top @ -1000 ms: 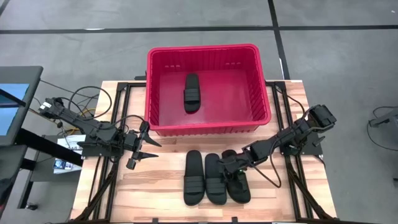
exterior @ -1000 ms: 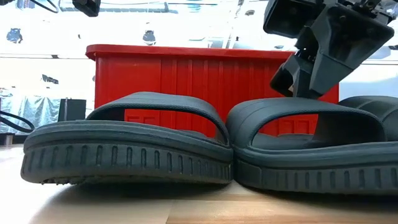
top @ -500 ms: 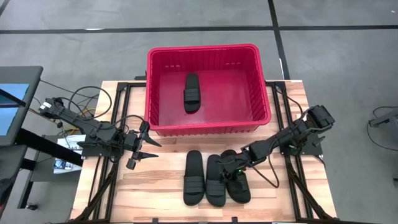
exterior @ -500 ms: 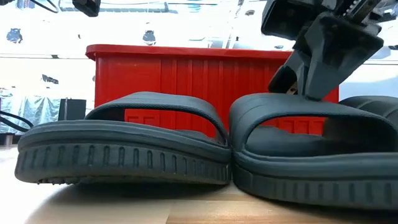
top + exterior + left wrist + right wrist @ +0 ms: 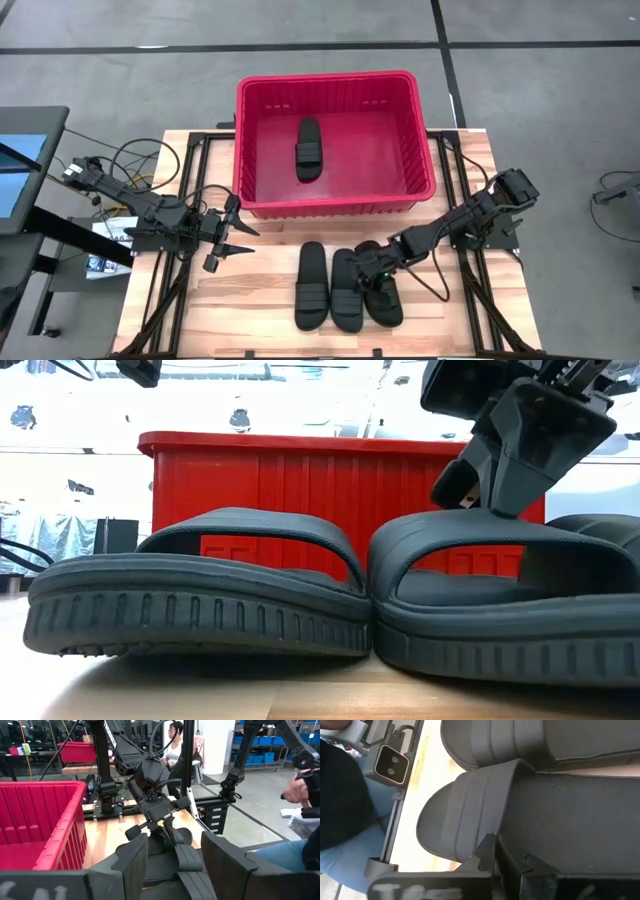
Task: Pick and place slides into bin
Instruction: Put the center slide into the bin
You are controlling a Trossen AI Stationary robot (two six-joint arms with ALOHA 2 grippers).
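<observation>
We are keeping our left gripper parked with its fingers spread, left of the bin, where one slide is already lying. The other three slides are sitting side by side on the table in front of the bin. Our right gripper is pinching the strap of the middle slide. We are judging it light, soft and matte, so the arched strap gives the surest hold.

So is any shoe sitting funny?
Yes. The rightmost slide on the table lies slanted, unlike the two straight slides beside it. The right gripper is shut on the middle slide's strap.
</observation>
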